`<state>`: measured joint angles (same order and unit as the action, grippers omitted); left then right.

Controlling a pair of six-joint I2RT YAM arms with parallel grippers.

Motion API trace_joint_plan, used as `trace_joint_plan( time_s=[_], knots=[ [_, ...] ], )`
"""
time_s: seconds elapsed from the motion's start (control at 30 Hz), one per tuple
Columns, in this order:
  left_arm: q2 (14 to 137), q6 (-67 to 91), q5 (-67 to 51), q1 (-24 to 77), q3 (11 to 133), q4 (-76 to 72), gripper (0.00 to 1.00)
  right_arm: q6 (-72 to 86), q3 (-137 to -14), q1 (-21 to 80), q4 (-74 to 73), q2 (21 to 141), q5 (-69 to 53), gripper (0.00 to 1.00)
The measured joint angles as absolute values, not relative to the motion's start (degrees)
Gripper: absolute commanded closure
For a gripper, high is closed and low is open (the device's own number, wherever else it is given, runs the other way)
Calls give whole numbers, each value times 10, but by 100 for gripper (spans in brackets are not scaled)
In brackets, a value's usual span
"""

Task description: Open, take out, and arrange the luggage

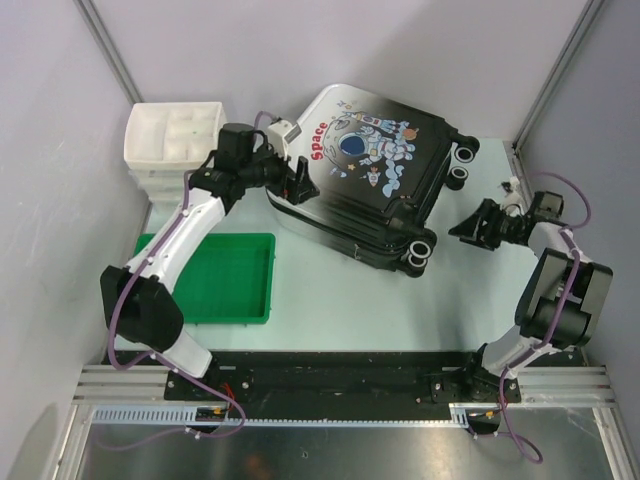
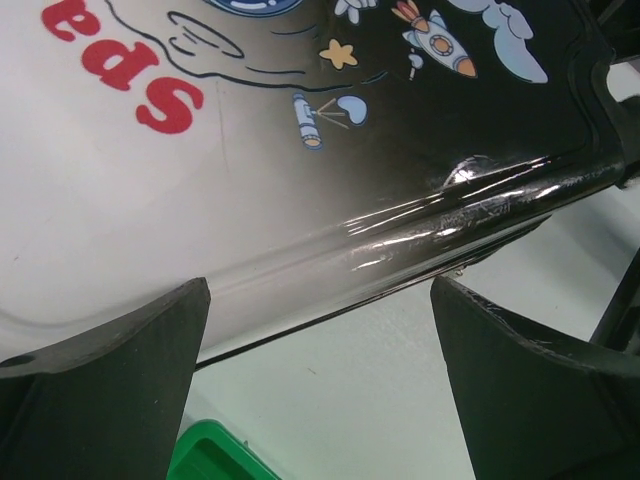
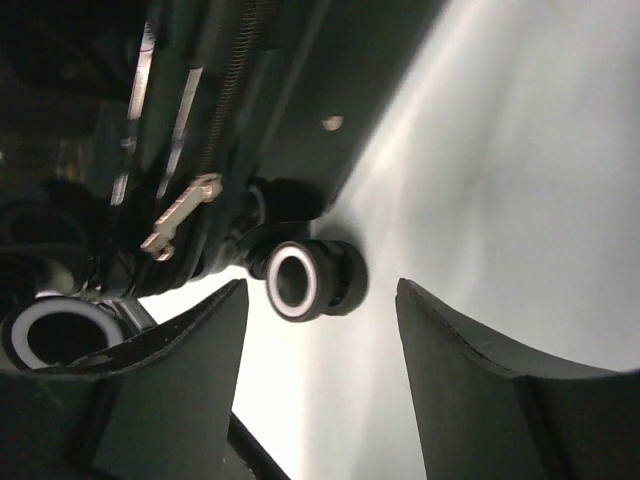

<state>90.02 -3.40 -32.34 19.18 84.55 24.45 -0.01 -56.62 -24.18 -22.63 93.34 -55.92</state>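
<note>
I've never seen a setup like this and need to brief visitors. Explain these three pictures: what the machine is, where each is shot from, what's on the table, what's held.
The machine is two robot arms bolted at the table's near edge. The overhead view looks down on both. Each of the other two comes from a camera on one wrist, so the dark shapes at the bottom are that arm's own fingers.

On the table lies the closed suitcase, a green tray and a white drawer box.

The left gripper is open, at the suitcase's shell edge. The right gripper is open too, facing a suitcase wheel, with a zipper pull nearby. Neither holds anything.
</note>
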Motion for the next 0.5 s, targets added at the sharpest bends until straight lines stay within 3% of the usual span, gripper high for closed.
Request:
trace_joint_plan(
  time_s=[0.5],
  knots=[
    [854,-116,-309,271,835,259,1,-113,-580,1,-279,827,-500,37]
  ],
)
